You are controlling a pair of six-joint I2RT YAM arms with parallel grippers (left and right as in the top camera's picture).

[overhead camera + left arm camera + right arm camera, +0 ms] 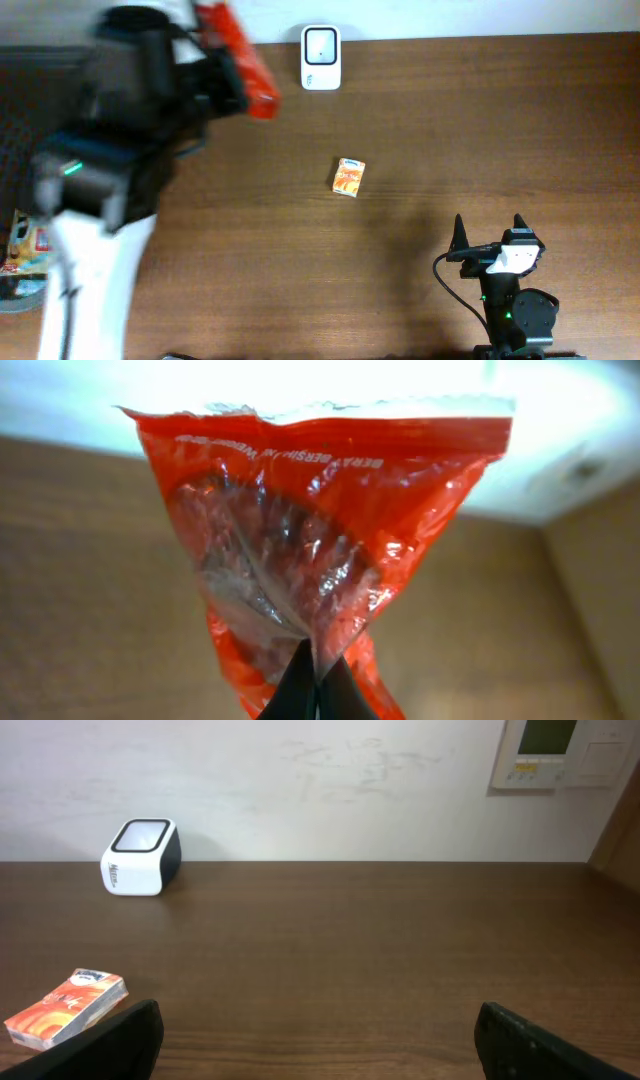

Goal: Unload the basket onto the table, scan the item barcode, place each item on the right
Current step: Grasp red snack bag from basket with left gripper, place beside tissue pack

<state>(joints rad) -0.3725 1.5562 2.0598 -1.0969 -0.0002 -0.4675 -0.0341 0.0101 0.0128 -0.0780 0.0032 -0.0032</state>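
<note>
A red plastic bag [243, 58] with dark contents hangs in the air at the back left, pinched at its lower edge by my left gripper [222, 88], which is shut on it. In the left wrist view the red bag [320, 510] fills the frame above the closed fingertips of the left gripper [318, 672]. The white barcode scanner [321, 57] stands at the back edge, just right of the bag; the same scanner [141, 856] shows in the right wrist view. My right gripper [490, 232] rests low at the front right, open and empty.
A small orange pack [349, 177] lies mid-table, the same orange pack [66, 1009] at the left in the right wrist view. Several colourful packets [22, 250] sit at the left edge. A wall control panel [560, 752] hangs behind the table.
</note>
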